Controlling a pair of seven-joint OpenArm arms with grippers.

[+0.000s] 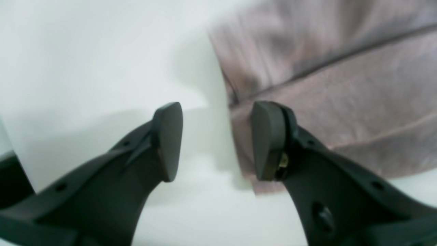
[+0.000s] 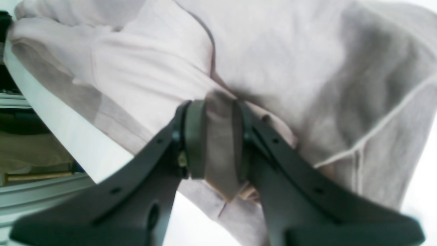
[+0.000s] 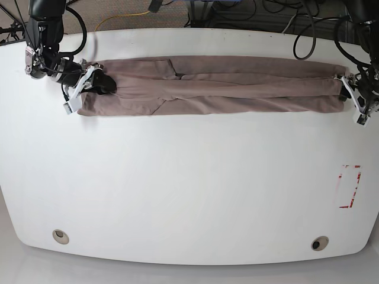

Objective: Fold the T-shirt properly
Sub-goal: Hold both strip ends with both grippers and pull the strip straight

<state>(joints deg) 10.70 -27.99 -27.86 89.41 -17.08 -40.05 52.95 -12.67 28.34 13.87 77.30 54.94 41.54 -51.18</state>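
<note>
The mauve-brown T-shirt [image 3: 213, 86] lies as a long narrow band across the far part of the white table [image 3: 189, 177]. At the band's left end in the base view, my right gripper [image 3: 98, 83] is shut on a bunched fold. In the right wrist view that fold of the T-shirt [image 2: 220, 150] is pinched between the two pads of the right gripper [image 2: 218, 136]. My left gripper [image 3: 350, 94] is at the band's other end. In the left wrist view the left gripper [image 1: 218, 140] is open. One fingertip [image 1: 269, 140] is over the T-shirt [image 1: 341, 85] edge and the other is over bare table.
A red-outlined rectangular mark [image 3: 349, 186] sits on the table near its right side. Two round holes [image 3: 60, 236] [image 3: 320, 243] lie near the front edge. Cables [image 3: 308, 23] run behind the far edge. The table's edge, with shelving beyond it, shows in the right wrist view [image 2: 41, 102].
</note>
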